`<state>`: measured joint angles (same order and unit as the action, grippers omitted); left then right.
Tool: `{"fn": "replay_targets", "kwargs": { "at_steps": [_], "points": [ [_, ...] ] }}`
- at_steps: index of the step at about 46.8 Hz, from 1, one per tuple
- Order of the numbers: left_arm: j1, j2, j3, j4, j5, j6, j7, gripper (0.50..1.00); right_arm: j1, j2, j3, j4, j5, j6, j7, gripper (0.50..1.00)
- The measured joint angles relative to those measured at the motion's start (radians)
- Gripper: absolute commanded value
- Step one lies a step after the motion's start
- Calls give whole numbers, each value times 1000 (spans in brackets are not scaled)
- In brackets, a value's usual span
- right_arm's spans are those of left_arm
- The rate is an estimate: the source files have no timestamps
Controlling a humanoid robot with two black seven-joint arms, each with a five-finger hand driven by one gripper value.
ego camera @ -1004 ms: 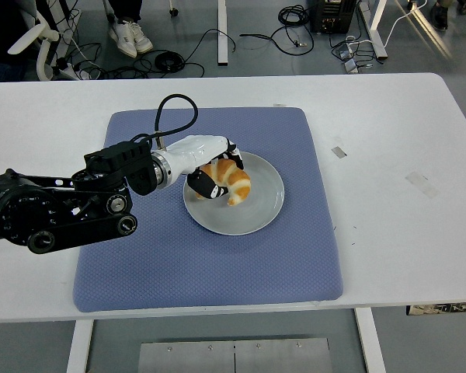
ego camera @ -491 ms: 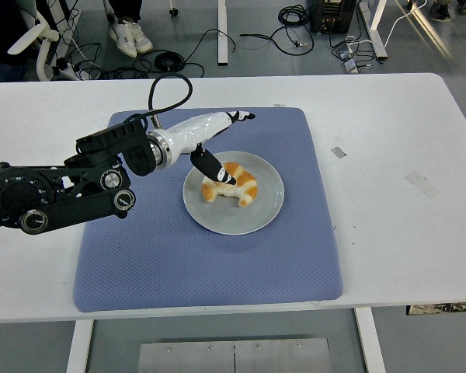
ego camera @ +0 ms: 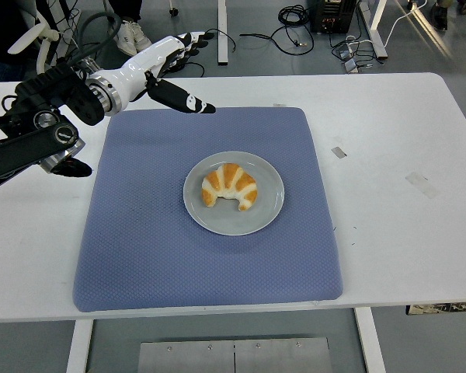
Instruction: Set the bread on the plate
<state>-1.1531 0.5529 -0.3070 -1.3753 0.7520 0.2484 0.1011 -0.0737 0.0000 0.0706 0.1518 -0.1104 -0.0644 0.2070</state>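
A golden croissant [ego camera: 230, 186] lies on a grey round plate [ego camera: 268, 207] in the middle of a blue mat [ego camera: 140, 249]. My left hand [ego camera: 179, 66] is raised above the mat's far left corner, well away from the plate. Its fingers are spread and hold nothing. The right arm is out of view.
The white table [ego camera: 396, 171] carries small tape marks [ego camera: 339, 151] to the right of the mat. Cables and chair legs lie on the floor beyond the far edge. A person's shoes [ego camera: 129, 36] show at the top left.
My left hand let go of the croissant on the plate, opened, and pulled back up and to the far left. The croissant now lies flat on the plate.
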Motion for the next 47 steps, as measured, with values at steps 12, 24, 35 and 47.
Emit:
{"fn": "replay_targets", "kwargs": {
  "at_steps": [12,24,35,47],
  "points": [
    [120,102,-159,33,-101,45,-114,975,0,0,0,0,0,0,0,1000],
    [265,123,-347,51,-119,50,-132,975,0,0,0,0,0,0,0,1000],
    [363,124,-441,84,-119,55,-144,977,-1,0,0,0,0,0,0,1000],
    [393,143,-463,88,-118,54,-161,977,0,0,0,0,0,0,0,1000]
  ]
}}
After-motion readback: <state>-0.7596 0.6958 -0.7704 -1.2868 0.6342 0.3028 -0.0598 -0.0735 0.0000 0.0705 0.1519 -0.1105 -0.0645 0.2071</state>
